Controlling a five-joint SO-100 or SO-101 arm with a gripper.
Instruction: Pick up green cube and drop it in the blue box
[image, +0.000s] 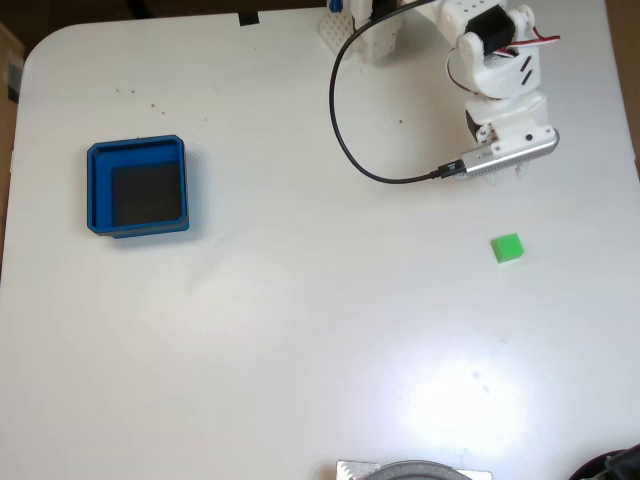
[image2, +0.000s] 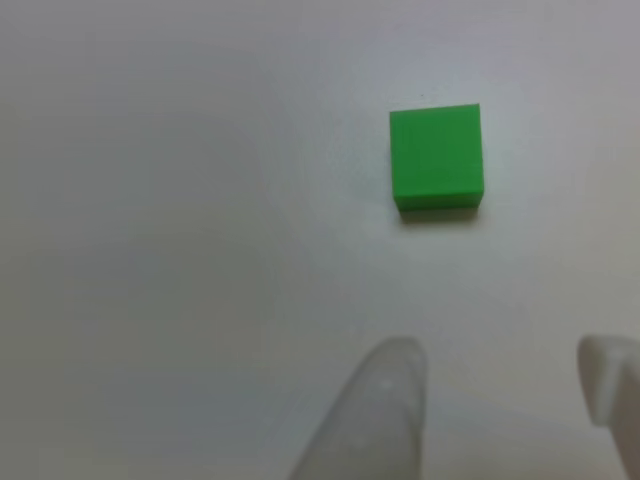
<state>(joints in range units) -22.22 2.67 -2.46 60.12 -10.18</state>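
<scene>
My tool (image2: 500, 385) is partly open and empty, the cube (image2: 437, 156) on the surface (image2: 160, 250) just ahead of its tips, apart. If I drop skewed, one finger (image2: 385, 400) may nudge it away. The box (image: 137, 187) lies well off.

The green cube (image: 507, 248) lies well right of the blue box (image: 137, 232).
</scene>
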